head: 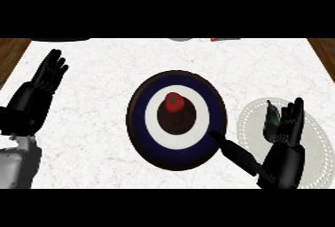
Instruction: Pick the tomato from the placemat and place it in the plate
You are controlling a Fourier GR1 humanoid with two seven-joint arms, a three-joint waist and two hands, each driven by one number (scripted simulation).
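Note:
A red tomato (pixel 173 101) with a green stem lies near the middle of a round plate (pixel 147 128) with a dark rim, a navy ring, a white ring and a dark centre. To the right lies a white lacy placemat (pixel 317 133). My right hand (pixel 286 153) stands open over the placemat, fingers up, its thumb stretched toward the plate's right rim. It holds nothing. A dark greenish object (pixel 270 119) lies on the placemat behind that hand. My left hand (pixel 34 95) rests open at the left, fingers up, far from the plate.
The counter top (pixel 91 146) is white marble, with wooden strips at the far left (pixel 9 51) and far right corners. Small objects peek in at the back edge (pixel 223 39).

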